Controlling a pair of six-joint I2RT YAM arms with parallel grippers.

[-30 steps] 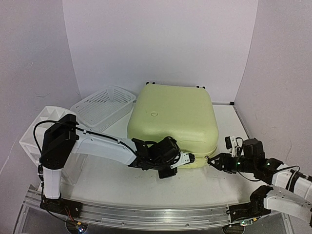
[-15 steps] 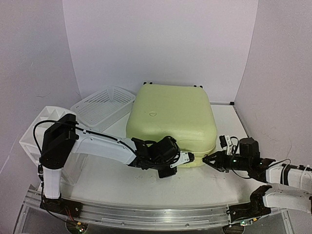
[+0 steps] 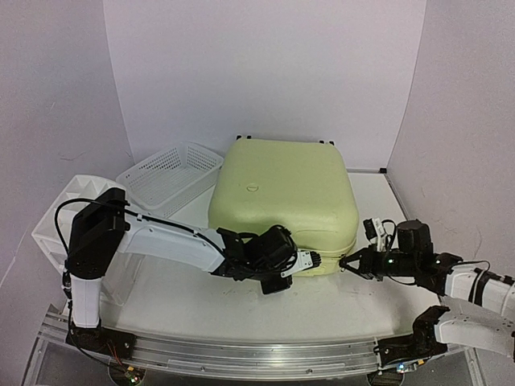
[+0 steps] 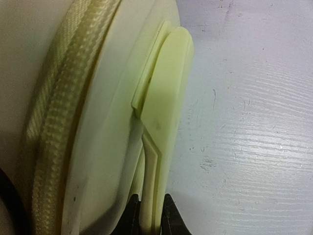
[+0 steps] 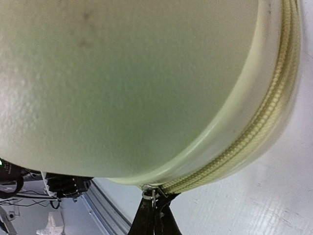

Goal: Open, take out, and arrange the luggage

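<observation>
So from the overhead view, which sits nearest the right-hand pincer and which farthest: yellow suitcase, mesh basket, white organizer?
1. The luggage, touching the right gripper at its near right corner.
2. The mesh basket, back left of the table.
3. The drawer organizer, at the far left edge.

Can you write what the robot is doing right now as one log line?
suitcase: closed, flat on table | left gripper: shut on handle | right gripper: shut on zipper pull

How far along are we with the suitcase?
Nothing finished: the pale yellow hard-shell suitcase lies closed. In hand: left gripper pinches its yellow plastic handle, right gripper is shut on the metal zipper pull. Left: unzipping, opening, emptying, arranging.
</observation>
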